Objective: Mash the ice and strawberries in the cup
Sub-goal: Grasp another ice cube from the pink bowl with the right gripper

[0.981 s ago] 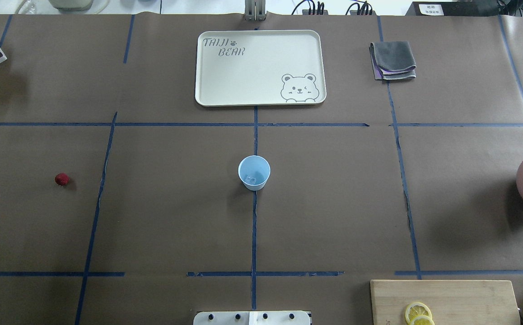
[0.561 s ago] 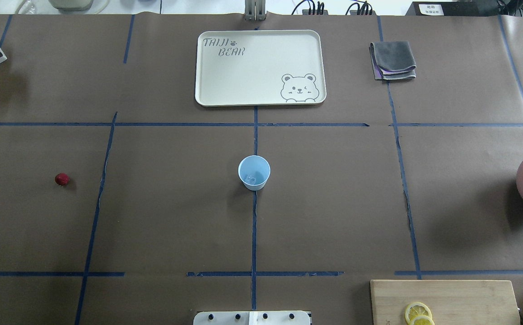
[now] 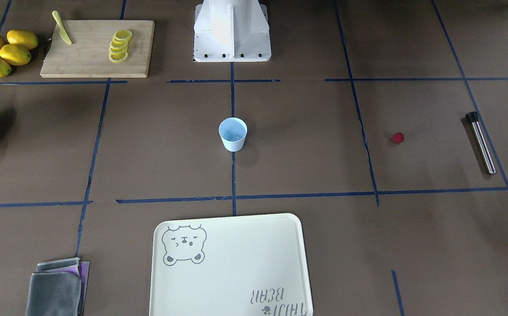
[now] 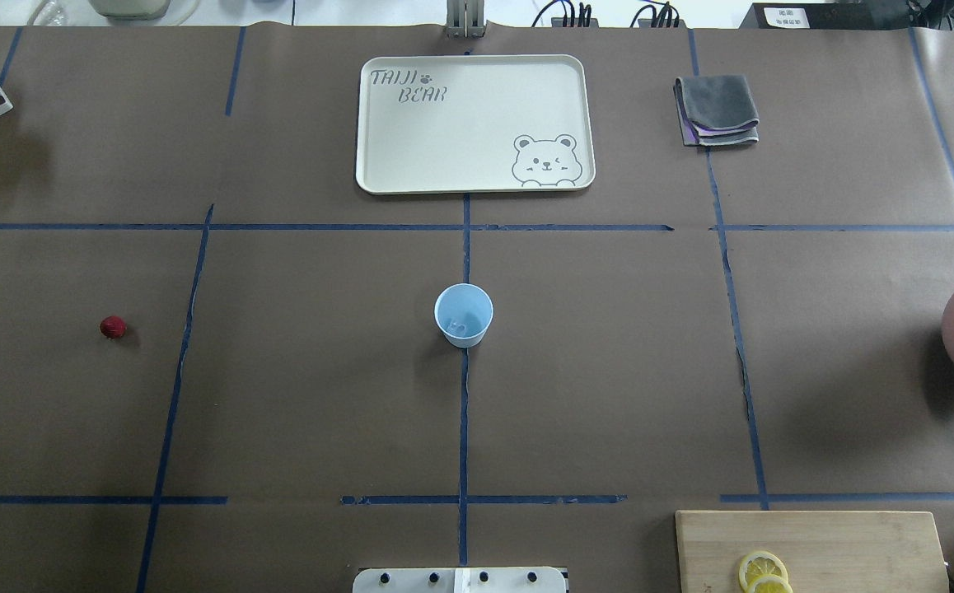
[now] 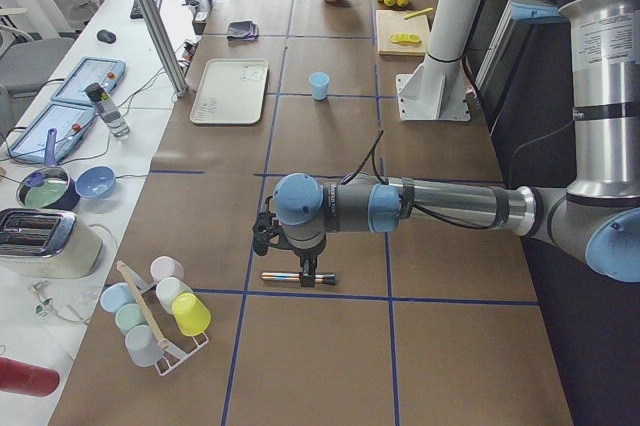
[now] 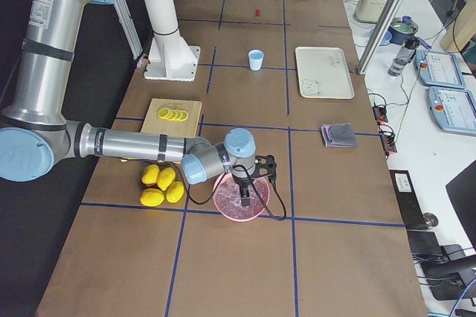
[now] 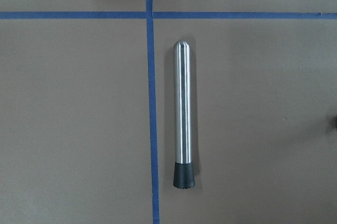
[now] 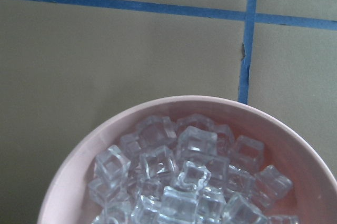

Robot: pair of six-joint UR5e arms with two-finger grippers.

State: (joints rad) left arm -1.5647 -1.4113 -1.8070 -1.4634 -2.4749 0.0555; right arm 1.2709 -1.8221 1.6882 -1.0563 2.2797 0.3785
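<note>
**Left gripper** [image 5: 307, 278]: seen only in the side view, so I cannot tell how far the jaws are parted. It points straight down, high above a metal rod [image 7: 182, 119] with a black end cap, which lies flat on the table [image 4: 320, 395] beside a blue tape line. Nothing is visibly held.

**Right gripper** [image 6: 245, 196]: its jaw spread also cannot be told. It points down over the pink bowl [image 8: 79, 166], which is heaped with ice [image 8: 179, 176].

**Change:** a second ago a dark tip showed over the bowl at the right edge of the overhead view; it is gone from that view now. The cup and the fruit have not shifted.

**Arms:** each forearm stretches out level over its own end of the table, with the wrist bent so the tool faces down.

**Cup** [image 4: 463, 315]: pale blue and upright at table centre on a tape line, with a few clear chunks at its bottom.

**Strawberry** [image 4: 113, 327]: one red piece, alone on the robot's left, well apart from the cup and near the rod.

**Other items:**
- Bear-print tray [image 4: 474, 123], beyond the cup.
- Folded grey cloth [image 4: 716, 109].
- Cutting board [image 3: 91, 48] with lemon slices [image 3: 119, 45].
- Whole lemons [image 3: 4, 52].
</note>
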